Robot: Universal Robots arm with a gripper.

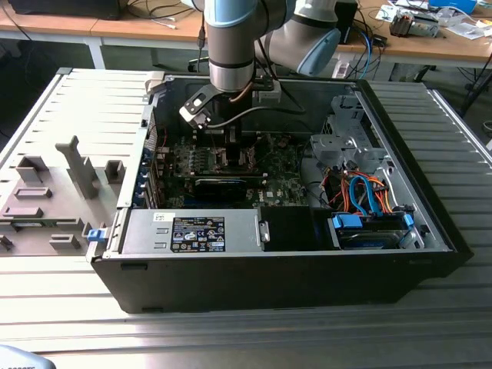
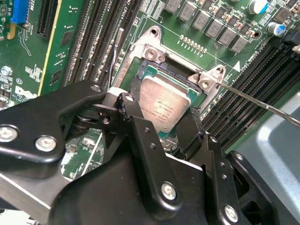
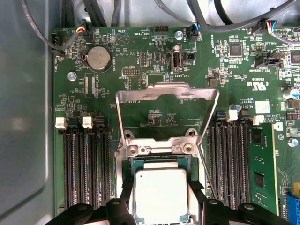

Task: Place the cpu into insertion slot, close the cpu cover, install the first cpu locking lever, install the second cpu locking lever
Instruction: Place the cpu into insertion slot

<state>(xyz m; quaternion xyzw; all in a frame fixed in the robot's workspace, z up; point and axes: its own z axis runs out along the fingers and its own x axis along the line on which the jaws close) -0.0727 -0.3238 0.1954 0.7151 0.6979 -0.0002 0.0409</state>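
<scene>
The 2 black fingers (image 3: 197, 192) of the gripper (image 2: 158, 111) press against opposite edges of the cpu (image 3: 161, 190), gripping it. The cpu lies square over the insertion slot (image 3: 157, 148); whether it is seated I cannot tell. Just beyond, the cpu cover (image 3: 166, 90) stands swung open above the green motherboard (image 3: 140, 47). A thin wire lever (image 2: 258, 103) juts beside the slot, inside the computer case (image 1: 269, 277).
</scene>
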